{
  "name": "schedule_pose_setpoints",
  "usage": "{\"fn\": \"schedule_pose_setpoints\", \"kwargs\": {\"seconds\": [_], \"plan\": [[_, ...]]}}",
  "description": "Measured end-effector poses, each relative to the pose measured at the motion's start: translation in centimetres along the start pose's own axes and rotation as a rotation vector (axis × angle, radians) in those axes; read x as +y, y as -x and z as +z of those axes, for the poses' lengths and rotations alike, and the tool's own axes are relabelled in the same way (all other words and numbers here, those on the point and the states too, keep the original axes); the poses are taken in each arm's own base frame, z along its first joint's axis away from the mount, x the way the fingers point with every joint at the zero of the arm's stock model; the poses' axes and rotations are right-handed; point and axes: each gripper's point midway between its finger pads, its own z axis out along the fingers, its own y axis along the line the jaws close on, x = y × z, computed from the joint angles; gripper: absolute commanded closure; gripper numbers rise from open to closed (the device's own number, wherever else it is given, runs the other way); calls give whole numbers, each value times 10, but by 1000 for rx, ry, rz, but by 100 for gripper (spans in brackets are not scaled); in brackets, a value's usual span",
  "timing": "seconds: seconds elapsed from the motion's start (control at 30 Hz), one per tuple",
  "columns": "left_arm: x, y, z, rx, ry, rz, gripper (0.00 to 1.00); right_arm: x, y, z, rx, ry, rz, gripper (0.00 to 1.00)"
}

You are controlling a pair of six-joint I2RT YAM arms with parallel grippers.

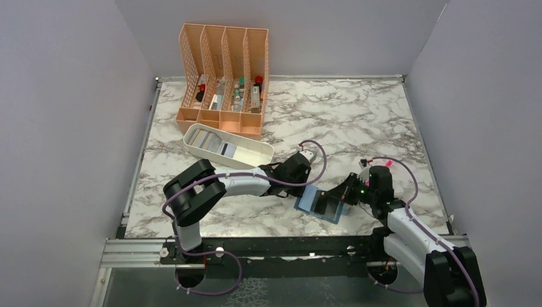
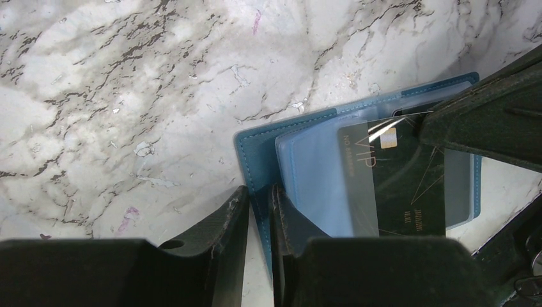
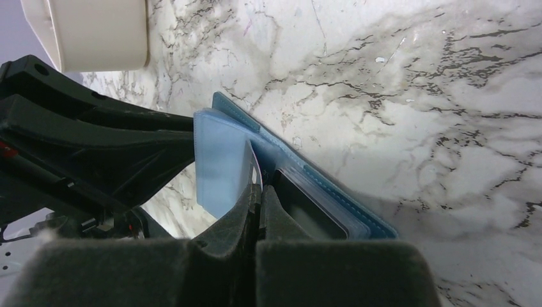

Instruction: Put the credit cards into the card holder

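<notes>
The card holder (image 1: 317,203) lies open on the marble between the two arms, teal outside with light-blue clear sleeves. My left gripper (image 2: 259,204) straddles the teal cover's edge (image 2: 254,150). A dark credit card (image 2: 399,185) marked VIP sits among the sleeves, its top under the right gripper's finger (image 2: 486,121). My right gripper (image 3: 260,195) is shut on a thin pale card edge (image 3: 257,167) standing in the holder (image 3: 332,192), with a light-blue sleeve (image 3: 220,166) raised to its left. More credit cards (image 1: 209,139) lie in the white tray.
A long white tray (image 1: 259,155) stands behind the left arm. Behind it is a tall peach mesh organizer (image 1: 224,64) with small bottles inside. Grey walls enclose the table on three sides. The tray's corner (image 3: 96,32) shows in the right wrist view.
</notes>
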Motion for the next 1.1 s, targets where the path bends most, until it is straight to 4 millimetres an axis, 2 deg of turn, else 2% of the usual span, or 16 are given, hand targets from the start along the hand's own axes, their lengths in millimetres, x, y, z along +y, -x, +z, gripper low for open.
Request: {"fn": "schedule_pose_setpoints", "kwargs": {"seconds": [0.4, 0.63, 0.8, 0.87, 1.0, 1.1], "plan": [[0, 0, 0, -2, 3, 1, 77, 6, 3, 0, -80, 85, -41, 99], [5, 3, -1, -20, 31, -1, 60, 9, 4, -1, -113, 118, -33, 98], [13, -2, -15, -7, 62, -2, 58, 7, 3, 1, -96, 108, -25, 74], [9, 3, -26, -21, 53, -2, 58, 5, 1, 3, -69, 85, -12, 65], [0, 19, -43, -73, 20, -9, 58, 0, 0, 5, -11, 23, 19, 64], [-4, 20, -48, -78, -7, -14, 61, -1, 3, 4, 5, -12, 25, 71]]}}
